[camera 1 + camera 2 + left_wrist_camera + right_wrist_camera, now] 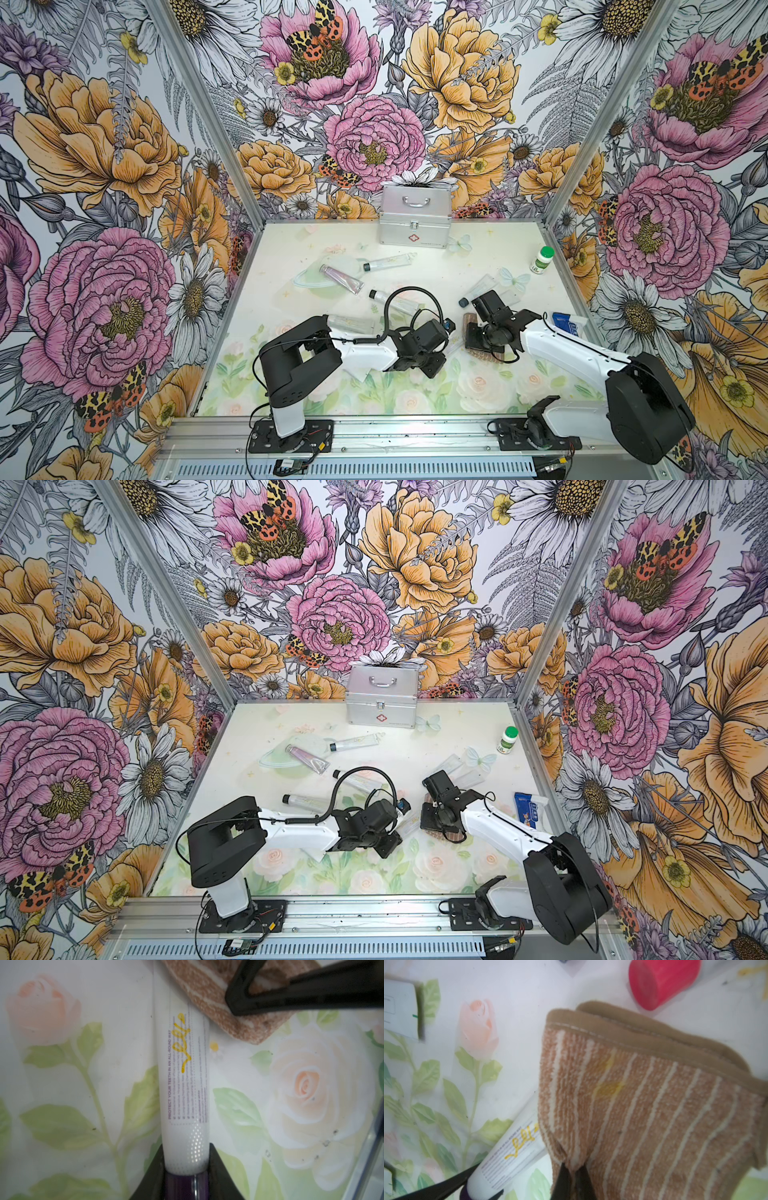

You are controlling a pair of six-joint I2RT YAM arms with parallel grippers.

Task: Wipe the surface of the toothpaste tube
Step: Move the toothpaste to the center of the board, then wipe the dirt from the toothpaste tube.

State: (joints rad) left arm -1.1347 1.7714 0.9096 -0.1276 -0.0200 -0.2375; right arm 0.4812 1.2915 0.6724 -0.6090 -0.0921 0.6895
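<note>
Toothpaste tube (182, 1088), white plastic with purple print, a dark purple cap and a yellow scribble (184, 1045) along its side, sits at the front middle of the pale floral-print table mat (62, 1084), between your two arms. In a top view only a sliver of it shows (409, 823) past the left wrist.

Your left gripper (187, 1159) has its black jaws closed on the tube's cap end, one finger on each side, and the body points straight away from the wrist. You cannot tell from these views whether the tube rests on the mat or hangs just above it.

Your right gripper (572, 1169) has its jaws pinched together on a fold of the terracotta terry cloth with thin cream stripes (643, 1115). The cloth hangs folded, its tan hemmed edge farthest from the fingers. It covers the tube's far end, and the scribble lies just beside its edge, uncovered. A faint yellow stain (608, 1086) shows on the cloth's face.

Further back on the mat, well apart from the grippers:
- A silver metal case with a handle and a red cross mark (415, 216) stands against the rear wall.
- A white bottle with a green cap (542, 259) stands near the right wall.
- Several other tubes (388, 262) lie scattered.

A blurred red cylindrical thing (662, 982) lies beyond the cloth.
</note>
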